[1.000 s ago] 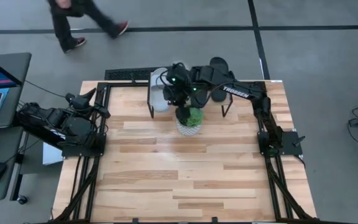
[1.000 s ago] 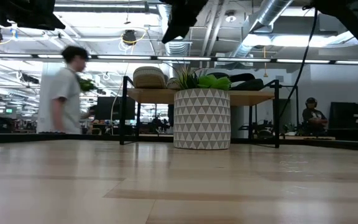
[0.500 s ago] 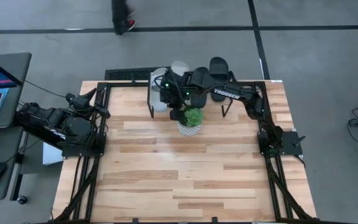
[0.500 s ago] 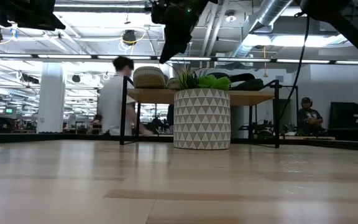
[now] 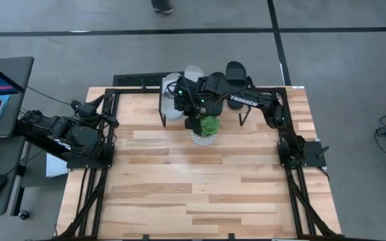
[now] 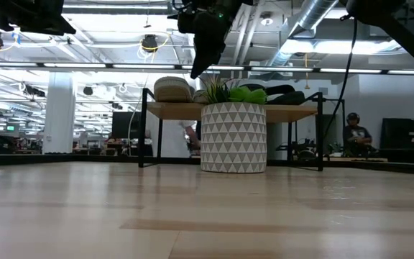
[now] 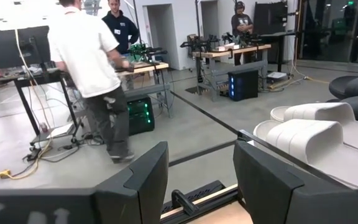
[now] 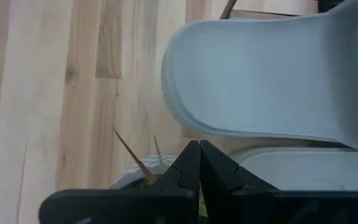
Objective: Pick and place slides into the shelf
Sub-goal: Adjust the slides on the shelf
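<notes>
Two black arms on black frames.
The right arm (image 5: 260, 104) carries white TROSSEN lettering and green lights near its wrist; the left arm (image 5: 59, 130) trails dark cables.

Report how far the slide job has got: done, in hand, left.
Done: the two light grey slip-on slides and the two black slides appear to lie on the low wood-topped shelf.

In hand: nothing. The right gripper hangs shut and empty above the grey pair and the potted plant. The left gripper waits open at the table's left edge.

Left: no slide shows on the large tabletop.
</notes>
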